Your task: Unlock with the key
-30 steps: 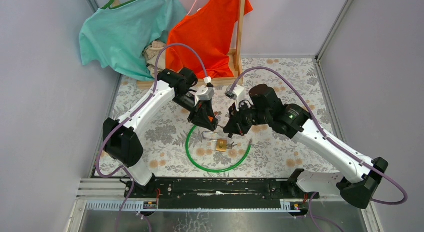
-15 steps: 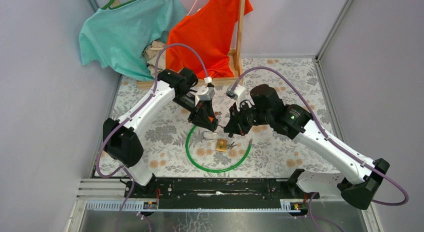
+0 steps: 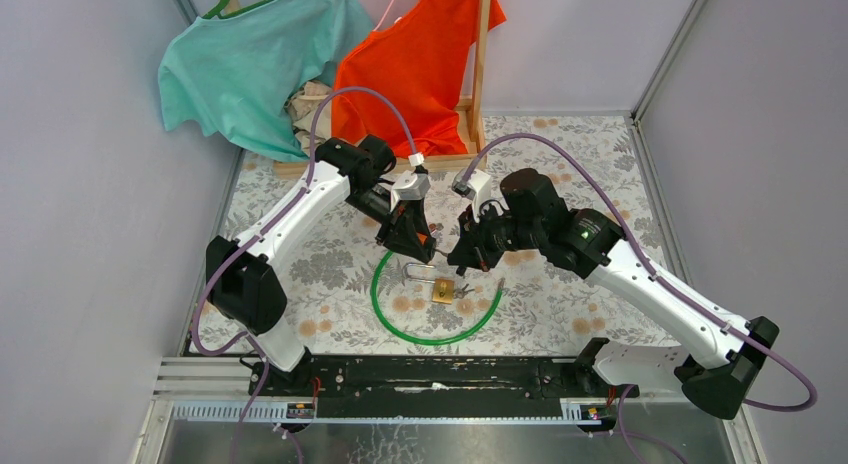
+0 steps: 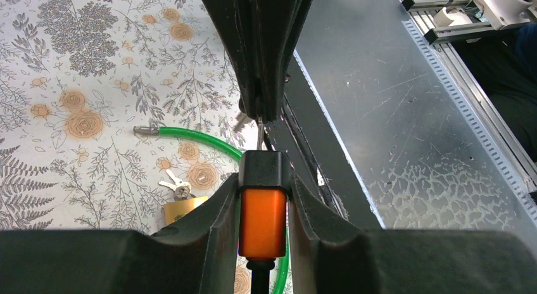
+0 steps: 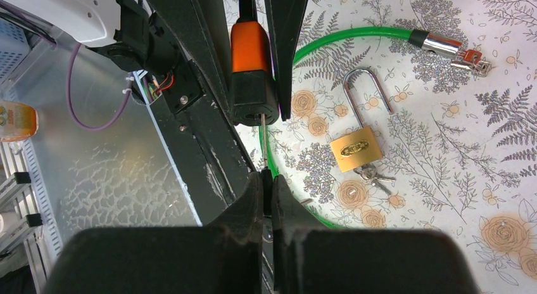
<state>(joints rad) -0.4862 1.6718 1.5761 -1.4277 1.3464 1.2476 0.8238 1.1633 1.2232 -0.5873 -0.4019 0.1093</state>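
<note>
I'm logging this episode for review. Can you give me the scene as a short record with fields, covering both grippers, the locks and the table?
left gripper: closed on the orange-and-black lock body, held above the table
right gripper: closed on the thin metal key, whose tip is at the lock body's black end
green cable: looped on the floral tablecloth, silver end free
brass padlock: lying flat inside the loop, small keys at its base
key turned: cannot tell

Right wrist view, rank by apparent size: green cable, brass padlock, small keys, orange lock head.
1. green cable
2. brass padlock and orange lock head: these look alike and the head is nearer the camera, so unranked
3. small keys
</note>
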